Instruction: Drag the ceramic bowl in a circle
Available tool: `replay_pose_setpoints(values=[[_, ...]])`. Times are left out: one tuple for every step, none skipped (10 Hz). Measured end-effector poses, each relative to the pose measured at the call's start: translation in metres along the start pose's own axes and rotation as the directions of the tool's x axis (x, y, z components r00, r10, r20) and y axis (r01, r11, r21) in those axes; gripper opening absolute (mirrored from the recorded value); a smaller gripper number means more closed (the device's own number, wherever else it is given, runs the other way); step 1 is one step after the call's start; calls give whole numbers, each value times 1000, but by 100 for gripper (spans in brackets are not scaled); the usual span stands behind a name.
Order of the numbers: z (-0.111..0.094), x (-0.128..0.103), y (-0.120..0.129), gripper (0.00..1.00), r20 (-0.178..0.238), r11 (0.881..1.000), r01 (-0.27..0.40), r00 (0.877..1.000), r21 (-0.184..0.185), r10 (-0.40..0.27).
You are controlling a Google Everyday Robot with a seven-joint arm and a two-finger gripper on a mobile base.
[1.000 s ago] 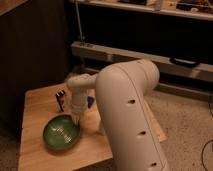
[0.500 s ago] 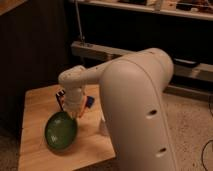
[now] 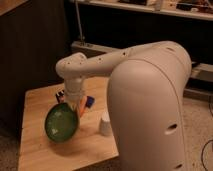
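at far right rim of round glossy green ceramic bowl (image 3: 61,123) | pincer (image 3: 80,107) clenched on it, lifting it | bowl looks tilted above wooden counter (image 3: 35,150) | small white cup (image 3: 104,124) near bowl

The robot's white arm (image 3: 150,95) reaches down over a wooden table (image 3: 35,147), its gripper (image 3: 79,108) closed on the upper right rim of the green ceramic bowl (image 3: 60,125), which is tilted with its inside facing the camera. A small white upturned cup (image 3: 105,124) stands just right of the bowl. A small blue object (image 3: 89,101) lies just beside the gripper.
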State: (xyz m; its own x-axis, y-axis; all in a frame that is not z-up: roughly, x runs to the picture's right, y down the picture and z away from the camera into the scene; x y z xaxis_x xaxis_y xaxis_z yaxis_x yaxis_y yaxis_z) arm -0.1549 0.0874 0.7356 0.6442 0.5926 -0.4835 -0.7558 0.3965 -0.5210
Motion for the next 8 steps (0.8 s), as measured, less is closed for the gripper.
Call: replay_pose_setpoints(values=[[5,2,-7,0,-9,1000,-12,1000,10,12],[18,1,-14,0,-10,999,-24,1000,23,24],[29,0,-19,0,-11,999,-31,999,31,31],[49,-1,-26,0,-17,998,-42,999,45,43],[65,-1,-36,0,-21,997,-59,998,56,60],[74,2,-44,0,-28,995,-71,997,65,73],[77,6,-47,0,-31,994,-79,996,69,81],[76,16,-52,0,-38,993,-89,995,79,92]])
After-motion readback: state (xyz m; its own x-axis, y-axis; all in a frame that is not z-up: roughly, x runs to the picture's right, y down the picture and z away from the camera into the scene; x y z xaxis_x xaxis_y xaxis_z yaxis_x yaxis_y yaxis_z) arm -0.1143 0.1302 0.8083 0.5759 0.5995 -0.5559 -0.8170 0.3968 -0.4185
